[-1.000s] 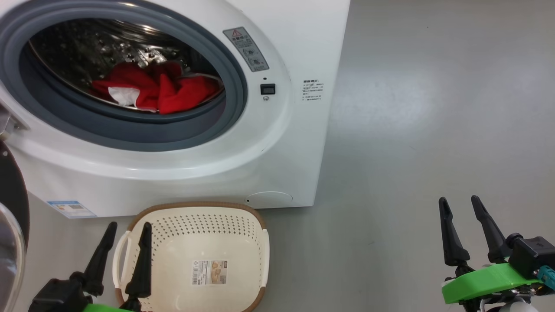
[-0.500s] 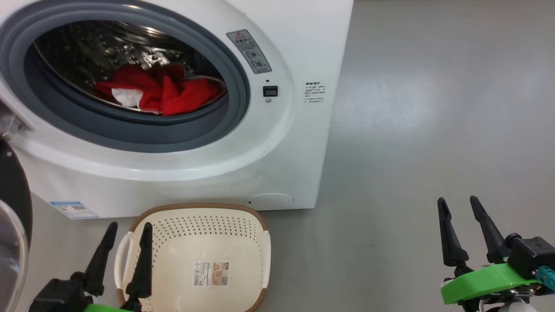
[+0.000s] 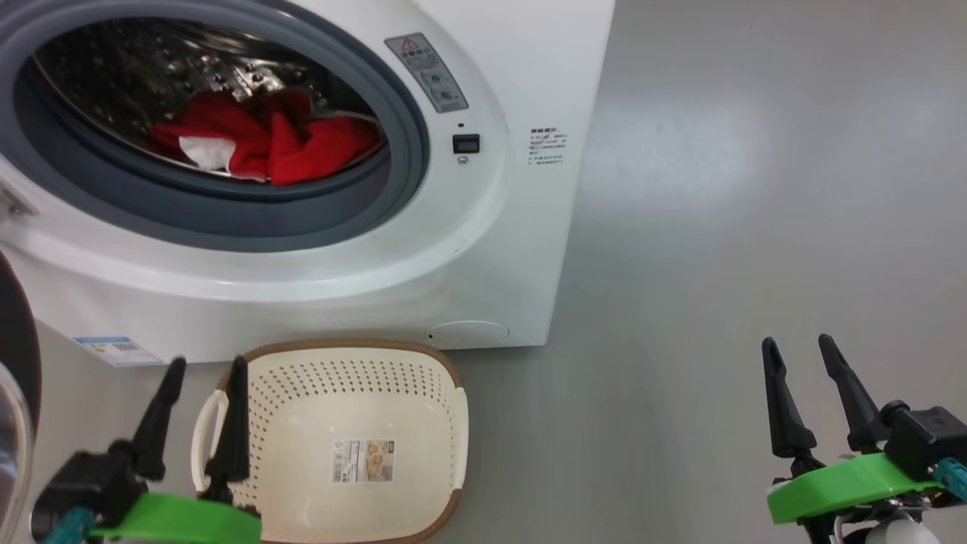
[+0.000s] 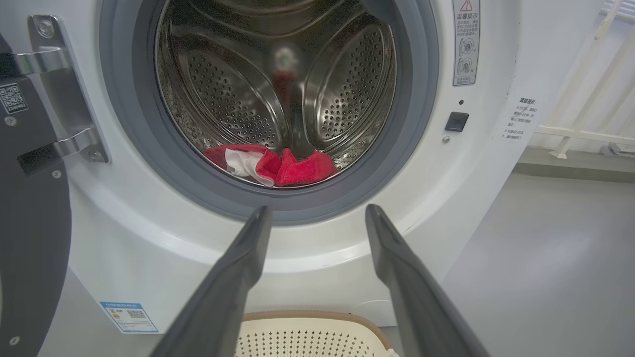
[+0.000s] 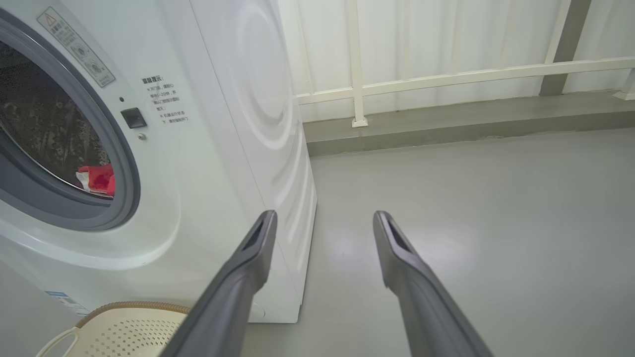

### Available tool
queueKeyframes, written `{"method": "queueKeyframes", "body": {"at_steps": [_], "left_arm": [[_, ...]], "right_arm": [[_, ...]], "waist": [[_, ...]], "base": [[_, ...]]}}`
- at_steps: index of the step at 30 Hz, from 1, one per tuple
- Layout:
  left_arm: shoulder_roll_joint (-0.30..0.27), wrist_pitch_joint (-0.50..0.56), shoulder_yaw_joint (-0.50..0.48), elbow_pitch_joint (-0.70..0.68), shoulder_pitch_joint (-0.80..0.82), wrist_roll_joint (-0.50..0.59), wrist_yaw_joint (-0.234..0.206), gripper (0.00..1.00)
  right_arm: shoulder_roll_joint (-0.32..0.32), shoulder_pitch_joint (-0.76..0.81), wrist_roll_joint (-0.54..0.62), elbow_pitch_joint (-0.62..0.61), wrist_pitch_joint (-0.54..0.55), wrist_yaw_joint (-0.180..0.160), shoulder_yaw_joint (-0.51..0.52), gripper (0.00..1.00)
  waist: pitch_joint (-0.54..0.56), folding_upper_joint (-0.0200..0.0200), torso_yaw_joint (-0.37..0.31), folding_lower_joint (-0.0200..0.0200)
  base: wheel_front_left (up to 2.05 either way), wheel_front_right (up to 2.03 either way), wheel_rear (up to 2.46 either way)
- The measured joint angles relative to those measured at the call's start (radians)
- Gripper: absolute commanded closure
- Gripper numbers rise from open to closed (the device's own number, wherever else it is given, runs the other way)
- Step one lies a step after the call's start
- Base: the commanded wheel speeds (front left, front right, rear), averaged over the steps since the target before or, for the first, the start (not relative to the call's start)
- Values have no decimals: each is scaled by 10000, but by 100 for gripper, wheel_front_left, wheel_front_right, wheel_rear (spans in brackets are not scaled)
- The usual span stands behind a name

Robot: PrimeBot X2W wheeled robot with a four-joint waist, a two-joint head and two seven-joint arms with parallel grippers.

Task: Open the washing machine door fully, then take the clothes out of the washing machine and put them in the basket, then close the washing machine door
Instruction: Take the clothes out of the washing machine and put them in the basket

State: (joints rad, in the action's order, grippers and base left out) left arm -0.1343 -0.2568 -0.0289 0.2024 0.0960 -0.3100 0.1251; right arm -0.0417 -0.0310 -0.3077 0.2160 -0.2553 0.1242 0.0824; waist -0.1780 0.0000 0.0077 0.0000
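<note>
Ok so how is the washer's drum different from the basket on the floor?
The drum is shiny steel; the basket is cream plastic with a brown rim. The drum holds the red clothes; the basket holds just a paper label. The drum opens to the front of the washing machine; the basket opens upward, on the floor before it. Both are perforated.

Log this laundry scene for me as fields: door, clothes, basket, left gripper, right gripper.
washing machine door: open, swung to the left
clothes: red, lying in the washing machine drum
basket: cream, on the floor before the machine, no clothes in it
left gripper: fingers open, holding nothing, near the basket's left handle
right gripper: fingers open, holding nothing, over bare floor
</note>
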Motion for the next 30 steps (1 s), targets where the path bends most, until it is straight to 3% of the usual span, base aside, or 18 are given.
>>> {"method": "queueKeyframes", "body": {"at_steps": [13,30], "left_arm": [[-98,0,263,1685,3768,623,0,0],[-1551,0,1503,6015,8382,178,0,0]], "right_arm": [[-4,-1048,-136,-198,0,0,-291,0],[-13,-2280,-621,-374,0,0,-575,0]], "waist": [[-1339,0,-215,0],[-3606,0,-1094,0]], "base": [[0,0,0],[0,0,0]]}}
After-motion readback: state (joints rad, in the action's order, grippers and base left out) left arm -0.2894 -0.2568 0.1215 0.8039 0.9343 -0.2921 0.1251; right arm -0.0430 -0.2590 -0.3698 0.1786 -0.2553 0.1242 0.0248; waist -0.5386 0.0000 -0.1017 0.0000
